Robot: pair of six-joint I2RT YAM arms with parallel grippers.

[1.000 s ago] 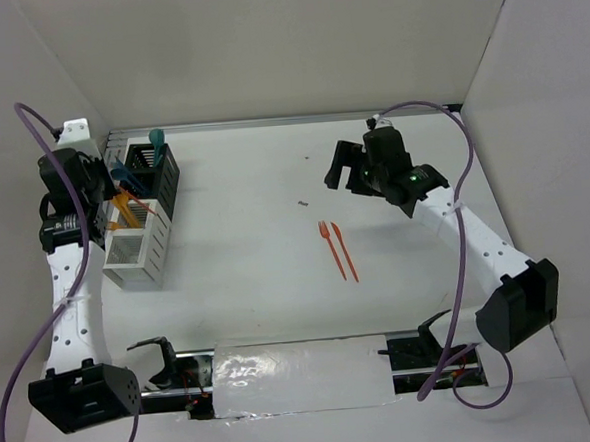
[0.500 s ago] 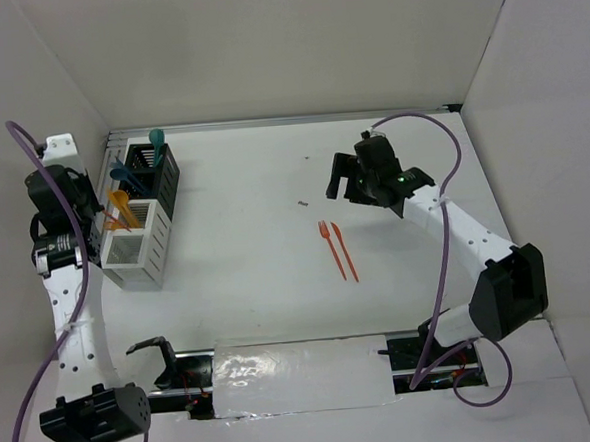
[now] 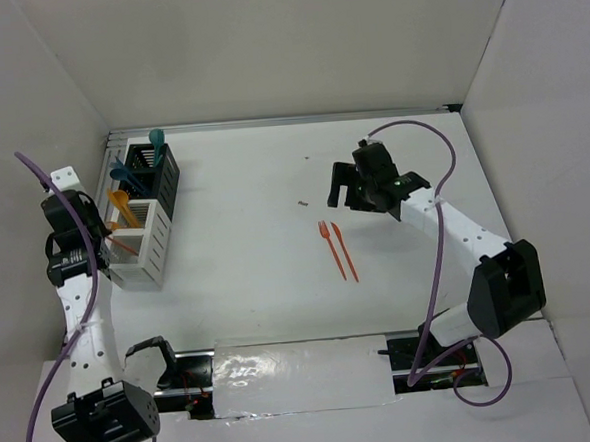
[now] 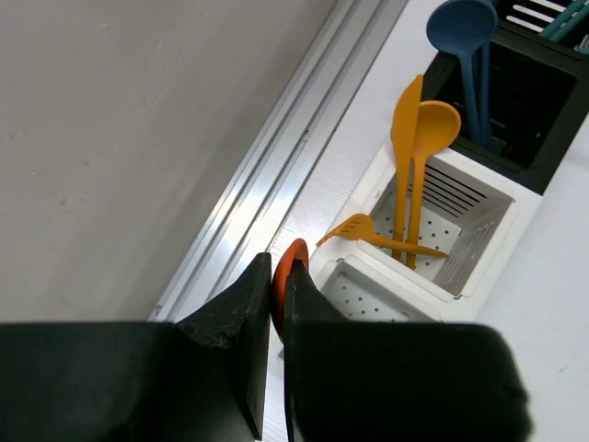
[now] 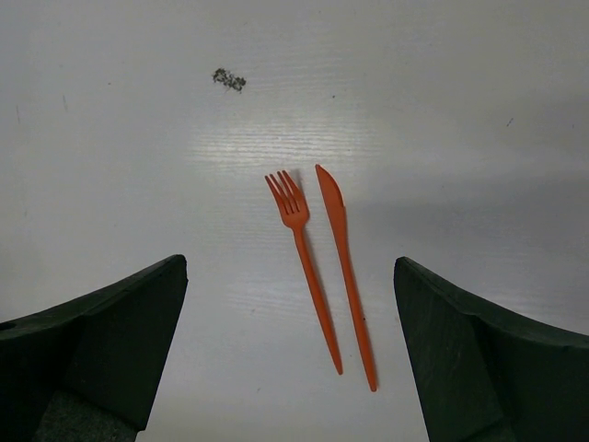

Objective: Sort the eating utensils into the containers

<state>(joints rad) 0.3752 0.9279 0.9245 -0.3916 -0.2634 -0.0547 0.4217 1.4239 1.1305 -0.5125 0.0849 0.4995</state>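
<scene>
— Where do the fork and knife lie?
— Side by side under the right claw, which is wide open and empty; their handles run across its closing line. The left claw, far off, pinches an orange utensil.

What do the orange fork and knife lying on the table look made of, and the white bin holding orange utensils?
Orange fork and orange knife: probably thin moulded plastic. The colour is uniform, the finish semi-matte, and there is no metallic glint.
White bin: likely rigid plastic too, smooth, with moulded side slots and a perforated floor.
</scene>
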